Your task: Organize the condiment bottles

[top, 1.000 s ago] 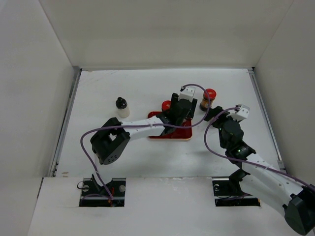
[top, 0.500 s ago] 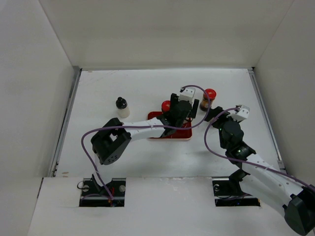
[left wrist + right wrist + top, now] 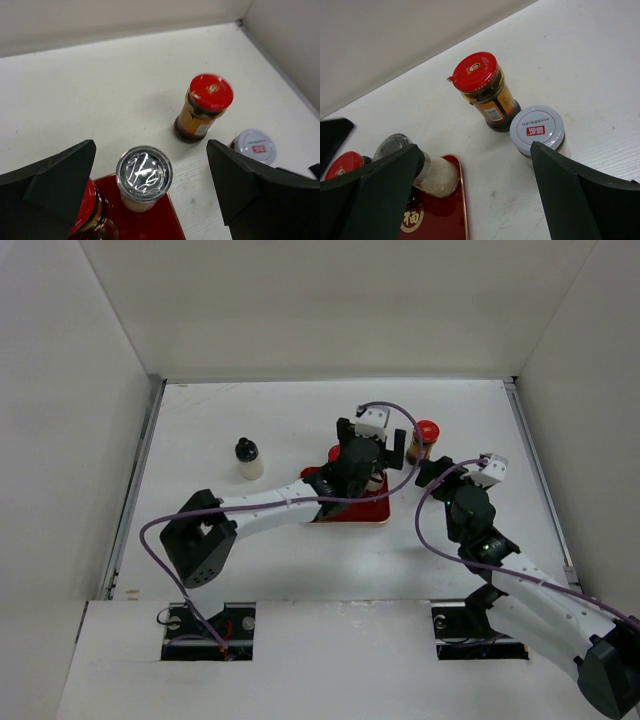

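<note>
A silver-capped shaker stands upright at the far right corner of the red tray. My left gripper hangs open above it, with both fingers well off it. A red-capped jar stands beside it on the tray. A second red-capped jar and a grey-capped jar stand on the table right of the tray. My right gripper is open and empty, well above the table, near those two. A black-capped white bottle stands alone at the left.
The tray lies mid-table under the left arm and bears a gold emblem. White walls close the table on three sides. Purple cables loop over both arms.
The left gripper has opened and let go of the silver-capped shaker, which stays standing on the tray. That gripper has lifted and shifted slightly away. The right arm has not moved.
</note>
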Robot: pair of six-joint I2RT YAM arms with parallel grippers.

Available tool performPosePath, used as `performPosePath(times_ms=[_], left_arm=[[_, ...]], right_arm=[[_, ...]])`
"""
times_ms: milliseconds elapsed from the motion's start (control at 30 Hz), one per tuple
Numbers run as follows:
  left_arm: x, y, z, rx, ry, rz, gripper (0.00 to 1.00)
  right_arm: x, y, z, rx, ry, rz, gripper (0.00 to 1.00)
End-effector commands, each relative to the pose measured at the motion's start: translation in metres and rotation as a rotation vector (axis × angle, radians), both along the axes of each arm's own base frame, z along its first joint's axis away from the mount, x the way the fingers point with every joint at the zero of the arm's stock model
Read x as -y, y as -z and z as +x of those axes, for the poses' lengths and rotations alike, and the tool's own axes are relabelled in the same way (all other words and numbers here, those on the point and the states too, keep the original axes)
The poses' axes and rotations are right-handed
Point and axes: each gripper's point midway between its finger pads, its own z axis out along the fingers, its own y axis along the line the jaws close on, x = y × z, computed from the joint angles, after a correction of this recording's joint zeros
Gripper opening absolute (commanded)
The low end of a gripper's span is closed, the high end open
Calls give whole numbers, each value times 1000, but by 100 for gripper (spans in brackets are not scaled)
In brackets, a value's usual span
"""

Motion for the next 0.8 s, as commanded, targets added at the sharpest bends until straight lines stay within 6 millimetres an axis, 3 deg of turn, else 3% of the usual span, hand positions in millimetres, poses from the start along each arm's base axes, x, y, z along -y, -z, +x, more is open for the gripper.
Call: performPosePath(times_ms=[0,100,233,433,533,667,767], left_arm=[[-20,-68,2,105,-35,-144,96],[-49,-74,3,115,-89,-160,94],[-114,-68,7,99,-222,-144,90],[-232,-21,3,16,-441,-72,90],[-277,7,1,-36,-538,-37,90],[-302,33,5,-78,-621,-51,88],[-302,43,16,-100,-628,-48,86]], right_arm=[[2,-11,2,37,20,31,100],[2,-11,3,34,20,25,100],[1,-11,4,31,18,23,100],[-3,-5,7,8,6,11,100],[-6,-6,8,14,4,12,100],[-6,-4,9,4,4,2,100],[-8,-1,10,-3,-4,2,100]])
